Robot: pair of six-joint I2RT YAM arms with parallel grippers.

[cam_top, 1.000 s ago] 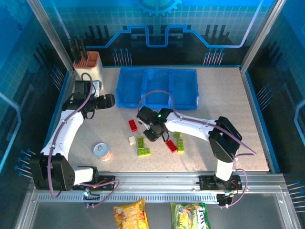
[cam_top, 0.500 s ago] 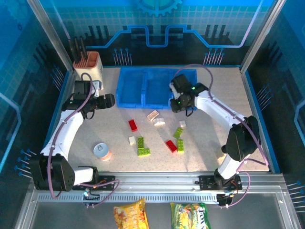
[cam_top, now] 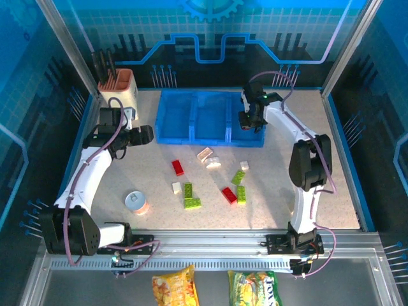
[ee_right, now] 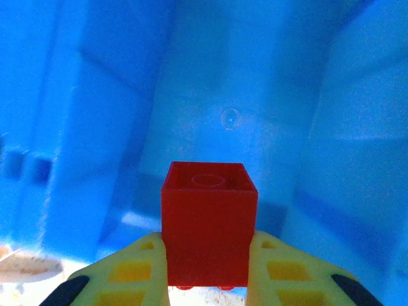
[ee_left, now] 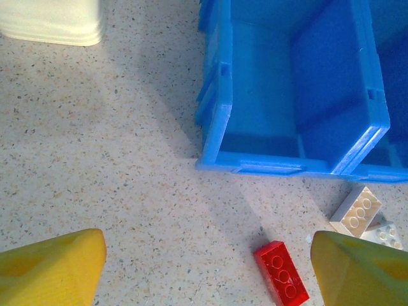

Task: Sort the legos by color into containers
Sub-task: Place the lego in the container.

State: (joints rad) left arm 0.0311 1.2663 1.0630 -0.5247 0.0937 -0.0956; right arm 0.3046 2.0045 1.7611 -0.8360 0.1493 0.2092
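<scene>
My right gripper [cam_top: 250, 121] hangs over the right bin of the blue tray [cam_top: 191, 140], shut on a red brick [ee_right: 208, 223] that sits squarely between its yellow fingers [ee_right: 121, 280], with the bin's blue walls [ee_right: 95, 127] behind it. My left gripper [cam_top: 146, 134] stands open just left of the tray, above the table. Between its fingers [ee_left: 51, 268] the table is bare; a red brick [ee_left: 281, 273] lies near the right finger, and a white brick [ee_left: 356, 211] lies in front of the bin's wall [ee_left: 217, 127]. Several red [cam_top: 177, 167], green [cam_top: 188, 190] and white [cam_top: 204, 153] bricks lie scattered on the table.
A beige utensil holder [cam_top: 118, 89] stands at the back left, close to the left arm. A small round can [cam_top: 136, 203] sits at the front left. Raised blue edges border the table.
The right arm has lifted a red brick from the scattered pile and swung back and right to the tray's right bin. The left arm has not moved.
</scene>
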